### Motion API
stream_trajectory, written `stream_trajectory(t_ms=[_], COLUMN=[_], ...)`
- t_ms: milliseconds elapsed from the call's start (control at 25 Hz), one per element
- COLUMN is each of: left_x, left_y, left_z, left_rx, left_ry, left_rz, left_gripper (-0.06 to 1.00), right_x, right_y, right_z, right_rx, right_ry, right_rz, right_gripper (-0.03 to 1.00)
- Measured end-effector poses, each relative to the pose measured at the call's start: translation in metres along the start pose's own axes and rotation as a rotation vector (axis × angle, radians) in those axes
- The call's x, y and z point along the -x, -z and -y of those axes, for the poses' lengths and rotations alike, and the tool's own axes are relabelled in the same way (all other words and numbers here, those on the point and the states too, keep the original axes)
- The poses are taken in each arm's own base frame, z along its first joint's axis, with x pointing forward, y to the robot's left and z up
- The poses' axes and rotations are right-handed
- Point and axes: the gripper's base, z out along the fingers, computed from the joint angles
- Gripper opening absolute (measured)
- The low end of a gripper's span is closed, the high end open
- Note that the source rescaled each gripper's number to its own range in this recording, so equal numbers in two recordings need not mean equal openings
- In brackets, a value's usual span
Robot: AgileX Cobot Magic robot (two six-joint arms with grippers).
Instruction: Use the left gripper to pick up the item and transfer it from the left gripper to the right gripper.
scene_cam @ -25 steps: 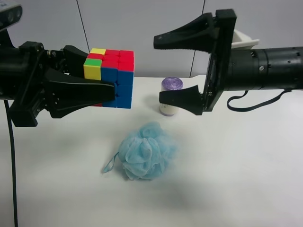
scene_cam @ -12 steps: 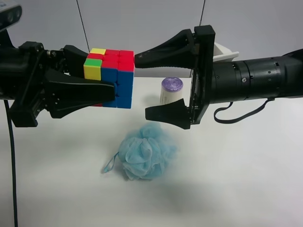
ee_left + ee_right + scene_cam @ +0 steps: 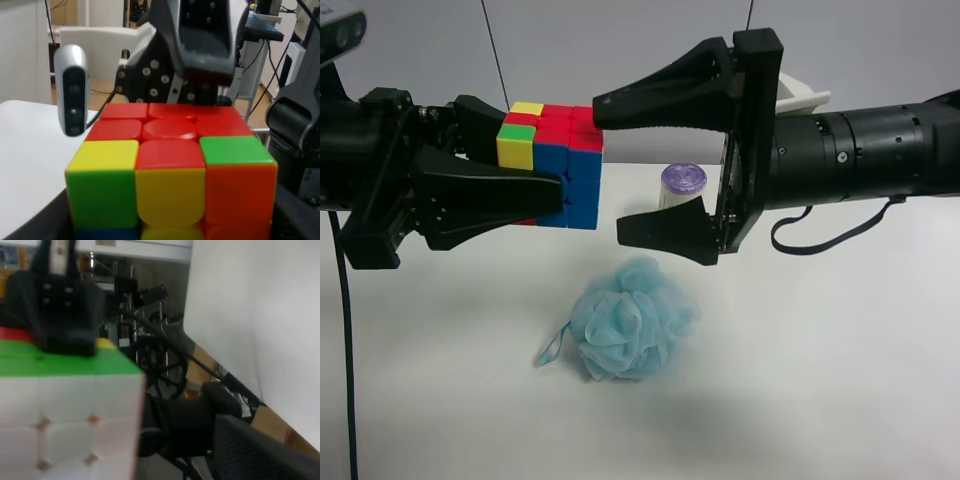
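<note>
— What's changed in the last second?

— The right gripper (image 3: 610,165) has come in from the side. A second ago it hung well apart from the puzzle cube (image 3: 570,170). Now its upper fingertip reaches the cube's top far corner and its lower fingertip sits just beside the bottom corner. The left gripper (image 3: 532,155) and the cube haven't budged.

— Where's the cube, then?

— Up in the air above the white table (image 3: 820,350), off to one side of the blue pouf (image 3: 630,318). The purple-topped roll (image 3: 682,180) stands behind and shows through the gap between the right gripper's fingers.

— Do the wrist cameras add anything?

— The left wrist view looks over the cube's (image 3: 170,170) red top face, with green, yellow and orange squares at the near edge. The right gripper (image 3: 200,40) looms right behind it, with a small grey camera (image 3: 72,90) beside that. The right wrist view gives the cube's (image 3: 70,405) white side and green face. One dark finger (image 3: 62,315) of the left gripper is pressed on it there.

— And the jaws?

— The left pair is clamped on the cube, one finger on each side. The right pair is spread wide, wider than the cube. I can't tell whether the upper tip actually touches.
</note>
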Motion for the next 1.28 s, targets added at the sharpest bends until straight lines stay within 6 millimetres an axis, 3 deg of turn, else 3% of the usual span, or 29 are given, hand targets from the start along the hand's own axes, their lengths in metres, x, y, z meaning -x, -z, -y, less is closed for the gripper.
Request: stream_trajectory(t_ms=[200, 480, 1280], left_x=[0.003, 0.002, 0.002], left_y=[0.0, 0.0, 0.0], left_z=[0.0, 0.0, 0.0], left_rx=[0.0, 0.0, -0.002], left_ry=[0.004, 0.001, -0.045], left_rz=[0.025, 0.02, 0.021], left_gripper=[0.0, 0.0, 0.0], right_x=[0.007, -0.002, -0.003], right_y=[-0.016, -0.041, -0.042], right_z=[-0.022, -0.008, -0.008], right_rx=[0.041, 0.045, 0.054], right_ry=[0.087, 0.063, 0.156], right_rz=[-0.042, -0.129, -0.135], right_gripper=[1.0, 1.0, 1.0])
